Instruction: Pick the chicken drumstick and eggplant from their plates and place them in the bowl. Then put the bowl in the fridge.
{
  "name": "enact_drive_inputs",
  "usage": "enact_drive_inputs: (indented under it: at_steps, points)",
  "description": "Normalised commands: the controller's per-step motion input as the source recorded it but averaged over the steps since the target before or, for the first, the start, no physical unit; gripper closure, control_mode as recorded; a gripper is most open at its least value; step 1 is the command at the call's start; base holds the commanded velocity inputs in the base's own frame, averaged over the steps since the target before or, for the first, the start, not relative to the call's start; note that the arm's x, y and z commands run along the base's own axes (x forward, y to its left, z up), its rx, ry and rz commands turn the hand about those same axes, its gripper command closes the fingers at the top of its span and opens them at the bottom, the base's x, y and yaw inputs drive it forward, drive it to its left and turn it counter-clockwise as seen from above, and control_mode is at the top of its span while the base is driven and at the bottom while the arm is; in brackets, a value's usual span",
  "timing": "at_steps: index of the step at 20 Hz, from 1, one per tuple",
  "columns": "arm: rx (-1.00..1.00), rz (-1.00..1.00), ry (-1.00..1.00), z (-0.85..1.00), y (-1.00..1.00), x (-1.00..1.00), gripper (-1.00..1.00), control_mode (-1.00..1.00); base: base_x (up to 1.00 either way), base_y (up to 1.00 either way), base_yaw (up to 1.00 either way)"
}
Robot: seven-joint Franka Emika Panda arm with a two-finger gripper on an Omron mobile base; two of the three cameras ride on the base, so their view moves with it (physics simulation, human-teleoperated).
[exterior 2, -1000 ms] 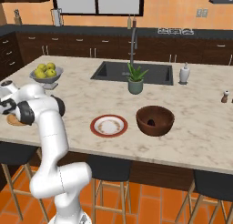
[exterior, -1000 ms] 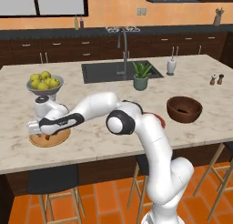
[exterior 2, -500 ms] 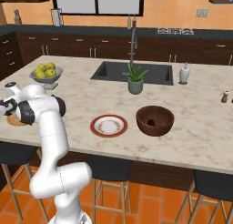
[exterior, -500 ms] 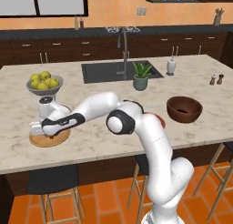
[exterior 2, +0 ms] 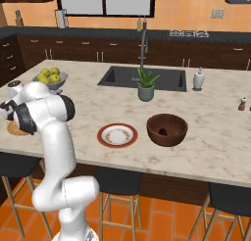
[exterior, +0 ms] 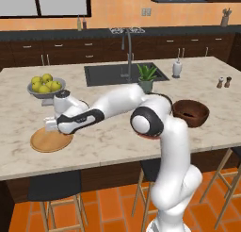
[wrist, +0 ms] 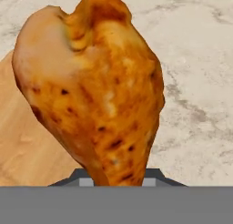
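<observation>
End effector (exterior: 51,126) has risen off the tan wooden plate (exterior: 43,142) since a second ago; fingers clamped on the chicken drumstick (wrist: 93,89), now lifted above the plate at the table's (exterior: 113,146) left end; bowl (exterior: 190,112) well apart, far right.

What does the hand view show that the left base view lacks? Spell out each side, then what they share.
Hand view: the chicken drumstick up close, rising between the gripper's fingertips, over wood and marble.

Left base view: the arm stretched left to the wooden plate, the grey fruit bowl, the sink, the potted plant and the dark bowl.

Both: the wooden plate and the marble counter.
</observation>
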Motion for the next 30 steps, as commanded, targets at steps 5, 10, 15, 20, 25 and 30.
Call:
enact_drive_inputs:
  at_steps: [5,10,15,20,25,30]
  points:
    - [0.08,0.00,0.00,0.87,-1.00,-1.00,1.00,-1.00,0.00,0.00,0.00]
    - [0.08,0.00,0.11,0.40,-1.00,-0.71,1.00,-1.00,0.00,0.00,0.00]
    - [0.11,-0.05,0.08,0.19,-1.00,-0.29,1.00,-1.00,0.00,0.00,0.00]
    - [0.03,-0.14,0.19,0.39,-1.00,0.02,1.00,-1.00,0.00,0.00,0.00]
    - [-0.17,-0.12,0.07,0.54,-1.00,0.00,1.00,-1.00,0.00,0.00,0.00]
    - [-0.37,-0.11,-0.04,0.50,-1.00,0.00,1.00,-1.00,0.00,0.00,0.00]
